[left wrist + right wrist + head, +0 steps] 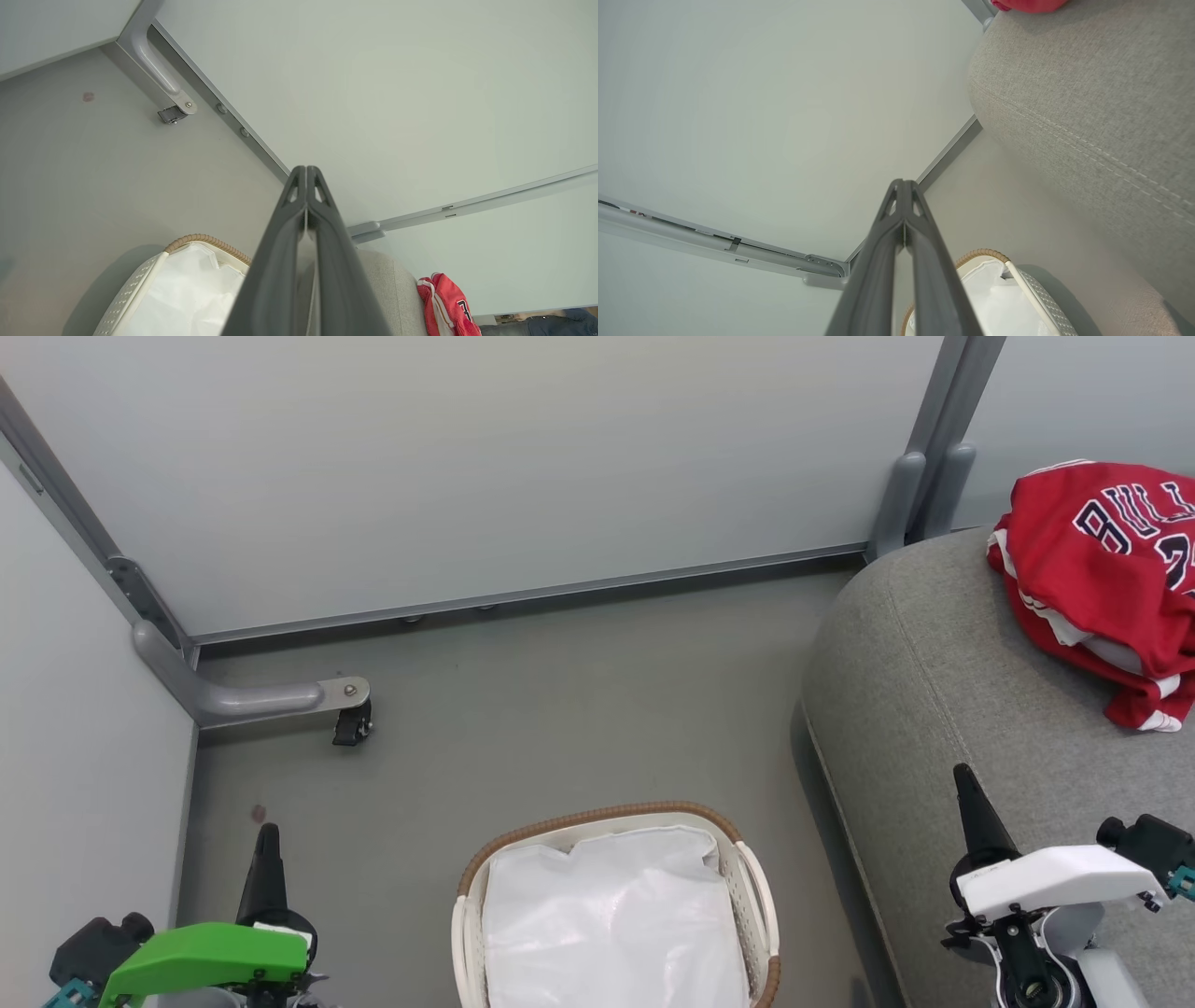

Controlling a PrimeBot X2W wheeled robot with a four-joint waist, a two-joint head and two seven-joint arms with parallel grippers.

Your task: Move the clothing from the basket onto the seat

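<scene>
Pale grey partition panels (485, 457) in metal frames close off the far side and the left, meeting at a corner above a smooth grey floor (523, 709). On the right stands a large grey woven-fabric sofa (934, 672) with a rounded edge and stitched seams.

A small oval white perforated plastic basket (597, 817) with a brown woven rim sits on the floor at the bottom centre of the head view, near the sofa's left edge but apart from it. A crumpled white fabric liner (611, 915) covers the inside of it that shows.

The clothing (1092, 569), red sports garments with white trim, lies in a rumpled heap on top of the sofa at the far right, well apart from the basket. The uppermost piece is a jersey with black white-edged letters, seen nearly upright and cut by the picture's right edge.

The left hand (268, 835), two long dark fingers ahead of a green cover, hangs over the floor to the left of the basket. Its fingers are pressed together, with nothing between them. The right hand (962, 784), ahead of a white cover, hangs over the near part of the sofa, its fingers likewise pressed together and empty. Each wrist view shows its pair meeting at the tips.

A curved grey metal foot (252, 695) reaches out from the left corner, with a small black castor (352, 723) under its end. A tiny reddish spot (259, 814) marks the floor nearby.
</scene>
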